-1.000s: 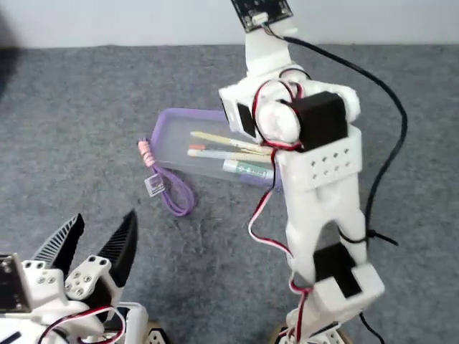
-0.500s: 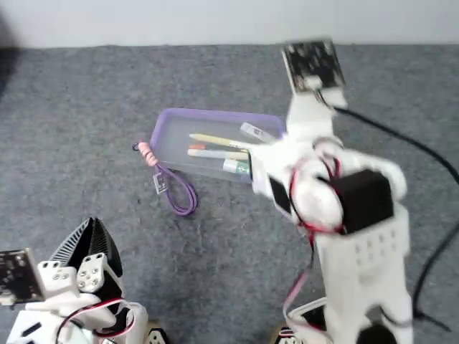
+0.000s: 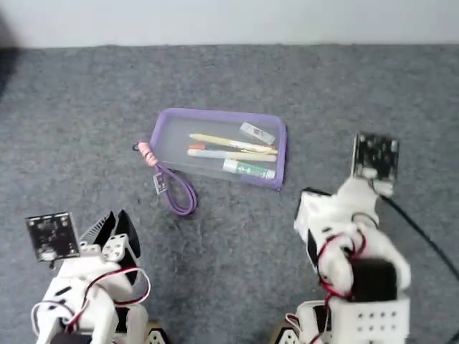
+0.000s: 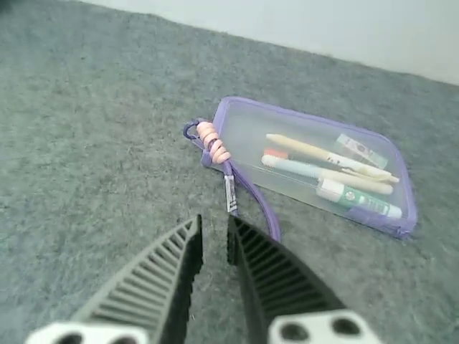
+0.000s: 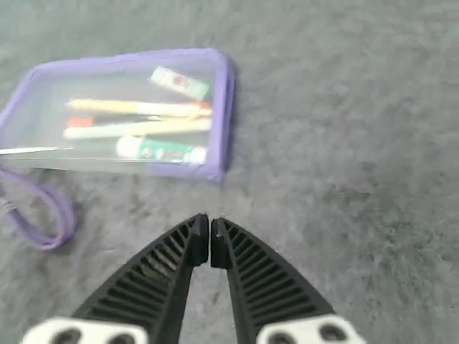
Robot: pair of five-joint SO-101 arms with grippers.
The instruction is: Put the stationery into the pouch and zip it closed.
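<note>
Grey carpet-like tabletop (image 3: 79,93), pale wall (image 3: 215,21) at far edge; both arms low at near edge.
Purple-rimmed clear pouch (image 3: 215,114) lies mid-table w/ stationery (image 3: 249,169) inside. Purple strap (image 3: 179,193) & pink charm (image 3: 146,153) trail off its end, toward left gripper (image 4: 214,226). Strap loop btwn left gripper & pouch. Left jaws all but closed, empty. Right gripper (image 5: 209,223) clenched, empty, apart from pouch.

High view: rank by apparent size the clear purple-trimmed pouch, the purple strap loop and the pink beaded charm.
Largest to smallest:
1. clear purple-trimmed pouch
2. purple strap loop
3. pink beaded charm
All lie about equally far from the camera, so the order holds.
</note>
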